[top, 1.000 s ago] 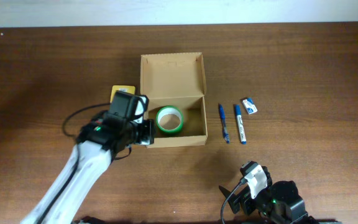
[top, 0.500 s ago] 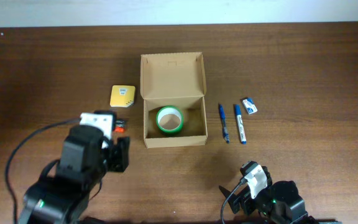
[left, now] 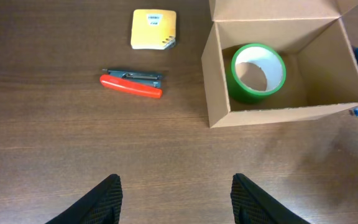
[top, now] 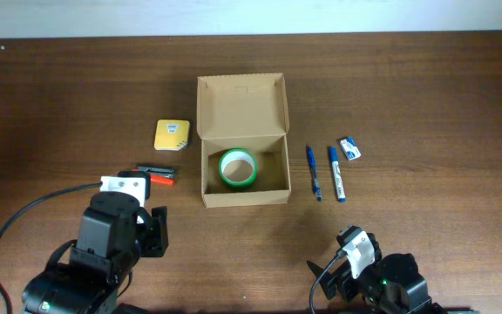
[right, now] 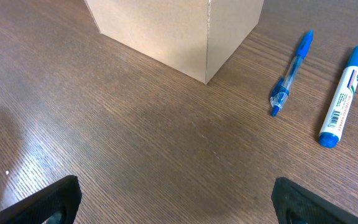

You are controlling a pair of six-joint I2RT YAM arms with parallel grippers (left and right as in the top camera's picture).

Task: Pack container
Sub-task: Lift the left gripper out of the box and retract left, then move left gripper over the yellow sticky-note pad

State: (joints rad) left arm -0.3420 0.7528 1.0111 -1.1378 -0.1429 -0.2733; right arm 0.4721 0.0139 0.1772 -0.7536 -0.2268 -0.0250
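The container [top: 242, 105], a tan cardboard box with its lid flap folded back, stands open at mid-table. A green tape roll [top: 237, 167] lies inside it, also plain in the left wrist view as the tape roll [left: 258, 73] within the container [left: 278, 115]. My left gripper [top: 139, 230] hangs open and empty over bare wood, front-left of the box; its fingertips frame the table top. My right gripper [right: 174, 183] is wide open and empty, front-right of the container [right: 166, 31]. In the overhead view the right gripper [top: 349, 262] sits near the front edge.
A small yellow box [top: 172, 134] and a red hand tool [top: 157, 174] lie left of the container. A blue pen [top: 313, 172], a blue marker [top: 336, 173] and a small eraser [top: 350, 147] lie to its right.
My left arm has pulled back from the container's left side toward the table's front left, uncovering the red tool. The right arm has not moved.
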